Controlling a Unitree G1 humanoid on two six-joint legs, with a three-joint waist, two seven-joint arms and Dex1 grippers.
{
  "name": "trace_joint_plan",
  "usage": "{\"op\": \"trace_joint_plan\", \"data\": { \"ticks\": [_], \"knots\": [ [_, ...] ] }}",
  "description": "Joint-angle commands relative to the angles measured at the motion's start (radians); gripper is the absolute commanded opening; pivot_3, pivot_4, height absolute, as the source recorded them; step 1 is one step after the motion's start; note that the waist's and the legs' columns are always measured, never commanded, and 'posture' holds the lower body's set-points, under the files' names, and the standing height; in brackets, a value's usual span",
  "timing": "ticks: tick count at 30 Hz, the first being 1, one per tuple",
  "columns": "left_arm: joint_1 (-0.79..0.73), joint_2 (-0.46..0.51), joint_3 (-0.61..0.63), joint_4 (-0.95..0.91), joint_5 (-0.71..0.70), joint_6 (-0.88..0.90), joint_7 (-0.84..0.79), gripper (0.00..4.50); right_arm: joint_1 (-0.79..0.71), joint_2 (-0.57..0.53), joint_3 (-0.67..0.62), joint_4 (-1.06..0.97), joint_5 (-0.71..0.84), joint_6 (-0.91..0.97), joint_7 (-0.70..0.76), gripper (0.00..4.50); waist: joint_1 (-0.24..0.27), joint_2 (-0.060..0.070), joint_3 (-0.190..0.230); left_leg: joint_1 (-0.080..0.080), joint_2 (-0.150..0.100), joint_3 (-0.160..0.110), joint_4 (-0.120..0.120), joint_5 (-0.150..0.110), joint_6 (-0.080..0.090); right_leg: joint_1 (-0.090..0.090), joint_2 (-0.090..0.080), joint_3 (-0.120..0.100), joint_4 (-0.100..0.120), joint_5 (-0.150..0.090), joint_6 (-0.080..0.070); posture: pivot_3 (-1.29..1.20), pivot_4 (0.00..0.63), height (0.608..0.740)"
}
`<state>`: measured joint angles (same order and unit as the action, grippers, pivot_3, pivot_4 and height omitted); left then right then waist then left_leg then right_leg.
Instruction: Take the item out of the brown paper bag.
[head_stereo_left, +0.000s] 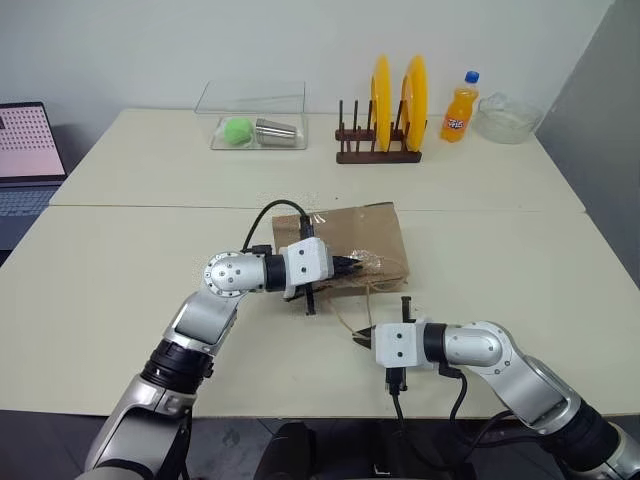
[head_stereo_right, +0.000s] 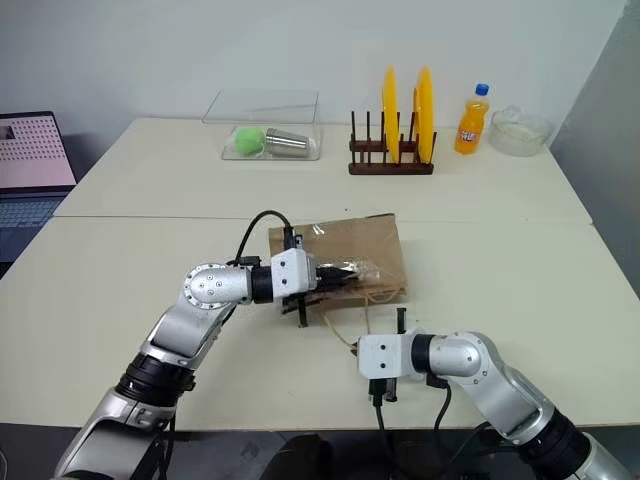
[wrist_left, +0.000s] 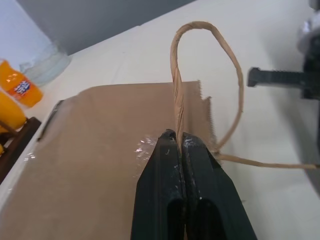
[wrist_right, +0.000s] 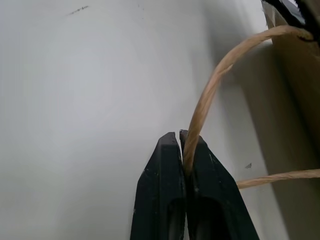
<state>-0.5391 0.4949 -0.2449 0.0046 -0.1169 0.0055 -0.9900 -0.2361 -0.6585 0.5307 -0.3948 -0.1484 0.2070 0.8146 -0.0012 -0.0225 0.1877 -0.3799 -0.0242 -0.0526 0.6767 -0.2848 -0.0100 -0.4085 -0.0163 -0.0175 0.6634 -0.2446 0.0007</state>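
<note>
We see the bag (head_stereo_left: 345, 245) lying flat on the matte cream table (head_stereo_left: 120, 260) — creased brown kraft paper with a saw-toothed mouth edge and a crinkle of clear glossy film on its upper face. Two thin, twisted tan cord handles leave that mouth. The left gripper (wrist_left: 179, 139) has its smooth black fingers pressed together on one handle (wrist_left: 207, 70), which arches up out of the tips in a tall loop. The right gripper (wrist_right: 180, 139) is likewise clamped tight on the other handle (wrist_right: 220, 75), the cord curving out from between its tips towards the bag's edge; this gripper sits just off the bag's near end, above the bare tabletop. The bottle cannot be made out; the bag's paper hides whatever lies inside. At the far side of the table stand a dark wooden rack (head_stereo_left: 378, 150) with two round yellow plates upright in its slots, an orange soda bottle (head_stereo_left: 460, 108) with a blue cap, a clear glass bowl (head_stereo_left: 508, 118) and a clear box (head_stereo_left: 255, 115) holding a green ball and a ribbed metal cup. A laptop (head_stereo_left: 28, 160) sits at the left edge.
</note>
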Motion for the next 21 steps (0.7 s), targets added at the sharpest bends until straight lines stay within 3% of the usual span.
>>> {"op": "trace_joint_plan", "data": {
  "ticks": [1,9,14,21],
  "knots": [
    [-0.059,-0.015,0.055,-0.047,-0.046,0.070,0.032,0.00,0.006,0.003,-0.006,-0.020,-0.008,-0.001,0.025,0.05,0.000,0.000,0.000,0.000,0.000,0.000,0.000,0.000,0.000,0.000,0.000,0.000,0.000,0.000,0.000,0.00,0.150,0.740],
    [-0.215,-0.043,0.126,0.023,-0.098,0.219,0.085,0.00,0.018,0.008,0.014,-0.025,-0.024,0.008,0.055,0.05,0.001,0.000,0.000,0.000,0.000,0.000,0.000,0.000,0.000,0.000,0.000,0.000,0.000,0.000,0.000,0.00,0.150,0.740],
    [-0.340,-0.053,0.172,0.144,-0.112,0.242,0.110,0.00,0.030,0.006,0.029,-0.030,-0.043,0.009,0.074,0.05,-0.001,0.000,0.000,0.000,0.000,0.000,0.001,0.000,0.000,0.000,0.000,0.000,0.000,0.000,0.000,0.00,0.150,0.740],
    [-0.393,-0.037,0.188,0.196,-0.122,0.236,0.080,0.00,0.032,0.006,0.023,-0.026,-0.064,-0.002,0.083,0.05,-0.001,0.000,0.000,0.000,0.000,0.000,0.001,0.001,-0.002,0.000,0.000,0.000,0.001,0.000,0.000,0.00,0.150,0.740]
  ]
}}
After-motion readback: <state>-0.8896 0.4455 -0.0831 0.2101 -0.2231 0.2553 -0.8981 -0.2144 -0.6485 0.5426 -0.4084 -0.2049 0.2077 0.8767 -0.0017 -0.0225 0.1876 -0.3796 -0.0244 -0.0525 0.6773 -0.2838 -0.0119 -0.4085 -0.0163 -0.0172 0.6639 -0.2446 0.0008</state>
